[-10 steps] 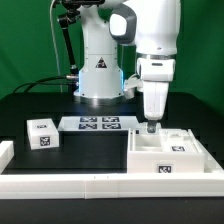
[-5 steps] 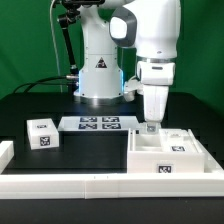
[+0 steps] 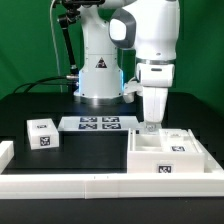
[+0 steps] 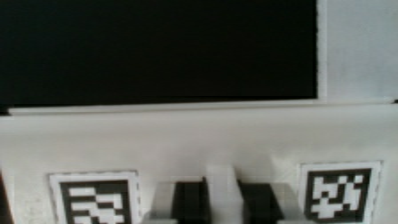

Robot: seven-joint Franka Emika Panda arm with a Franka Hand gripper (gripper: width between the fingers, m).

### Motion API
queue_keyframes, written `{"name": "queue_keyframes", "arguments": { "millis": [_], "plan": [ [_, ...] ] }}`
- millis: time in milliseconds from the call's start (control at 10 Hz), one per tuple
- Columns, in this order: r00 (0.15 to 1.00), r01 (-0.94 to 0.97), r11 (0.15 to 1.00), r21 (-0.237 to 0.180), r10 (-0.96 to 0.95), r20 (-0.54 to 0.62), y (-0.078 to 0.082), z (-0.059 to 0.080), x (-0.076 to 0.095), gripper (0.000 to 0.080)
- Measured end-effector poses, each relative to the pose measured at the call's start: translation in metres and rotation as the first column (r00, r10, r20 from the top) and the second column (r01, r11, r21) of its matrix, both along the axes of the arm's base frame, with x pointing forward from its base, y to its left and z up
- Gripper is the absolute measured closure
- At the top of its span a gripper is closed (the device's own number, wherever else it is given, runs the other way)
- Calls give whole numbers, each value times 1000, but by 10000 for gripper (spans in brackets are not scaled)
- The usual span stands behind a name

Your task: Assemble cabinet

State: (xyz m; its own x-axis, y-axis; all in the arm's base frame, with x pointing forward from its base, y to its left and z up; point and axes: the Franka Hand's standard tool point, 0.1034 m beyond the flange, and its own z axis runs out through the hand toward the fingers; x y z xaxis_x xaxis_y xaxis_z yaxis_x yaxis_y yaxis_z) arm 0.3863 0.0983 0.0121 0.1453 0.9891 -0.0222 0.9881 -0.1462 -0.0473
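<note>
Both jaws of the gripper pinch only the thin ridge of a separate cabinet door, so lifting off-centre could tilt it and let it slip onto the bench.

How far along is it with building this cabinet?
Partway, it seems. One door already looks fitted, but the small cube sits apart from the cabinet. In hand: the gripper appears closed on a thin, separate cabinet door. Left: apparently fitting the second door and the small cube.
</note>
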Motion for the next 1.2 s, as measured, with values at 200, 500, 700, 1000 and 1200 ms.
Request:
{"name": "queue_keyframes", "arguments": {
  "millis": [200, 500, 700, 1000, 1200],
  "plan": [
    [1000, 0, 1000, 0, 0, 0, 0, 0, 0, 731],
    [1000, -1, 1000, -15, 1, 0, -3, 8, 2, 731],
    [1000, -2, 999, -36, 2, 6, -7, 23, 7, 731],
    [1000, -6, 998, -70, 6, 4, -16, 41, 18, 731],
    [1000, -14, 997, -75, 15, 9, -24, 46, 32, 731]
  ]
}}
